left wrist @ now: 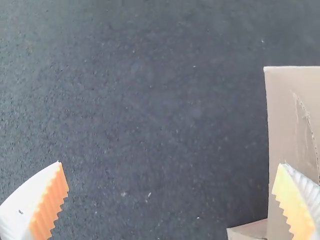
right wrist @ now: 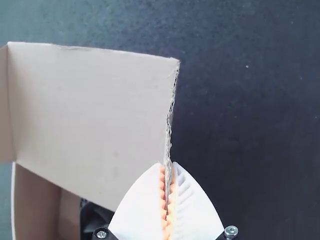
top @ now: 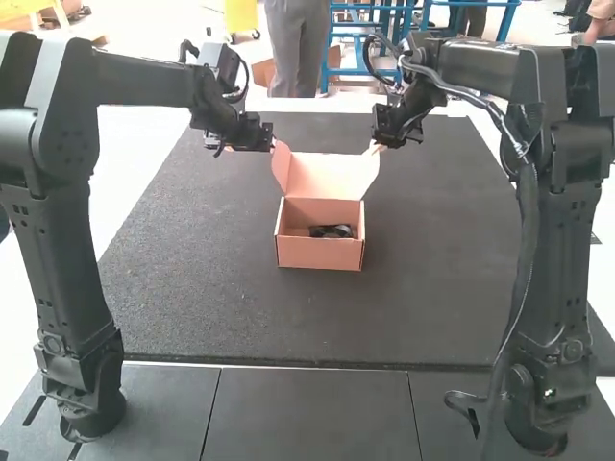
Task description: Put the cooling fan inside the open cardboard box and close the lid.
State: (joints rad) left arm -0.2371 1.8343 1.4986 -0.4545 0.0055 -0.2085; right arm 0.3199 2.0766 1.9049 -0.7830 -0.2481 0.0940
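Observation:
A small cardboard box stands open in the middle of the dark mat, its lid raised at the back. The black cooling fan lies inside it. My right gripper is shut on the right side flap of the lid, the cardboard edge pinched between its ribbed fingers. My left gripper hovers open by the lid's left flap, one orange pad close against the flap and the other pad far off over the mat.
The dark mat spreads wide around the box on all sides. Grey table panels lie along the near edge between the two arm bases.

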